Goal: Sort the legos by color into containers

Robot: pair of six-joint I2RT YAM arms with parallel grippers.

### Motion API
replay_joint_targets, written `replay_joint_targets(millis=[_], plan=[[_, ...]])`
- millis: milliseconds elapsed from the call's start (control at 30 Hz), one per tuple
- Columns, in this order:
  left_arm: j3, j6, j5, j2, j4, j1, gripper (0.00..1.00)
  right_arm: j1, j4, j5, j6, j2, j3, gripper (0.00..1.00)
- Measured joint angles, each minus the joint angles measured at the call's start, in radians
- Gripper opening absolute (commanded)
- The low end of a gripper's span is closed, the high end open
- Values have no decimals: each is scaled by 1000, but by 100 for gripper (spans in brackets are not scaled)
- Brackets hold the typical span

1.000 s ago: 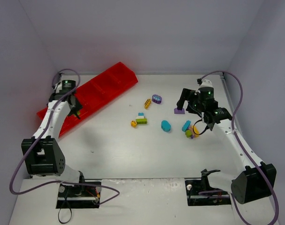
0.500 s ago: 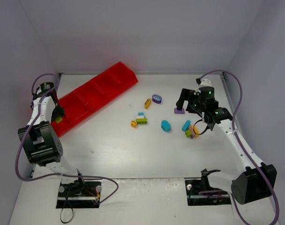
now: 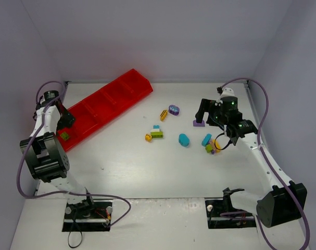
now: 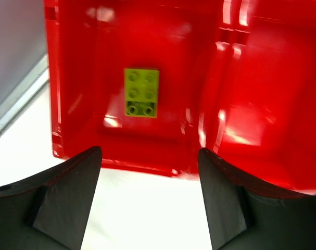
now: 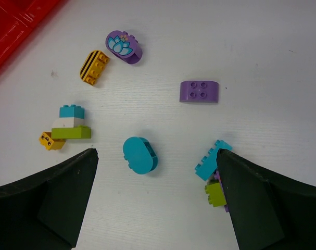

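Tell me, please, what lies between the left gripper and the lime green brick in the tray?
Only the red tray's near wall and bare floor lie between the left gripper and the lime green brick, as the left wrist view shows.

Left arm (image 3: 43,156) is reaching forward on the far left side. Elbow block sits low and near, forearm runs up and away to the wrist, and the left gripper (image 3: 65,120) is angled down and inward. Wrist view: its fingers (image 4: 69,192) are well apart, gripping nothing.

Right arm (image 3: 262,151) is stretched forward and inward from its base, with the right gripper (image 3: 202,114) slanting down. Jaws spread wide, fingers (image 5: 48,203) at either edge of its wrist view, empty.
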Motion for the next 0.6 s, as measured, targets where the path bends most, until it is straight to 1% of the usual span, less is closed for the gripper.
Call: replay_joint_targets(millis=[100, 200, 267, 333, 467, 533, 600], plan=[[0, 1, 37, -38, 1, -19, 69, 0, 0, 0, -2, 0, 0, 94], [0, 11, 59, -100, 8, -103, 69, 0, 0, 0, -3, 0, 0, 94], [0, 26, 74, -138, 24, -203, 69, 0, 0, 1, -3, 0, 0, 94], [0, 37, 100, -164, 42, -334, 69, 0, 0, 1, -3, 0, 0, 94], [7, 55, 168, -163, 70, -546, 69, 0, 0, 1, -3, 0, 0, 94], [7, 63, 206, -157, 79, -620, 69, 0, 0, 1, -3, 0, 0, 94], [7, 74, 234, -146, 89, -670, 69, 0, 0, 1, -3, 0, 0, 93]])
